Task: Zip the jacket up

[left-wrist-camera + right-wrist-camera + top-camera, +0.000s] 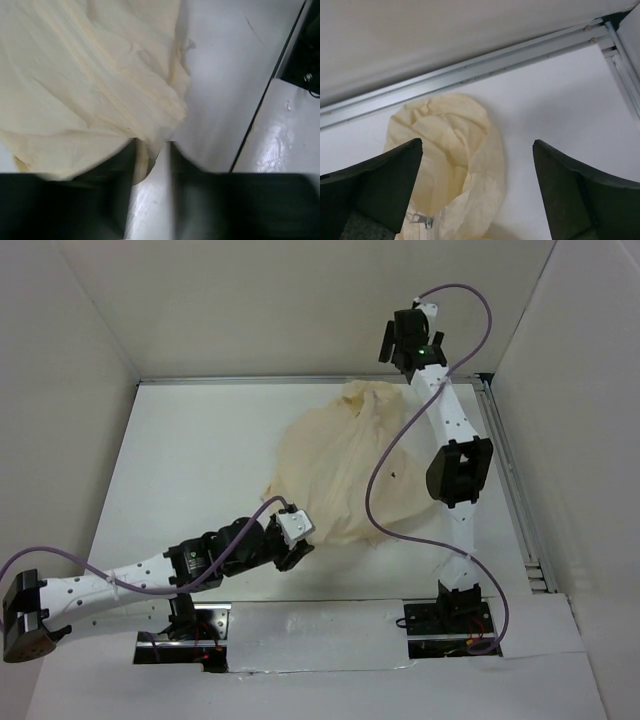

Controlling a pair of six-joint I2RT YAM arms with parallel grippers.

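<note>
Left gripper (295, 543), seen from above, sat at the near hem of the jacket (340, 465), which we found spread on the table (190, 470). The right gripper (392, 340) hung high over the hood (365, 400). At the left wrist, the fingers (100, 200) stood narrowly apart with hem between them; we could not tell whether they pinched it. At the right wrist, the jaws gaped wide, holding nothing, above the hood and zipper pull (422, 218).

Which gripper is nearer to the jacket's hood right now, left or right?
Right. The right gripper hovers above the hood at the far end. The left gripper sits at the near hem of the jacket, the opposite end.
</note>
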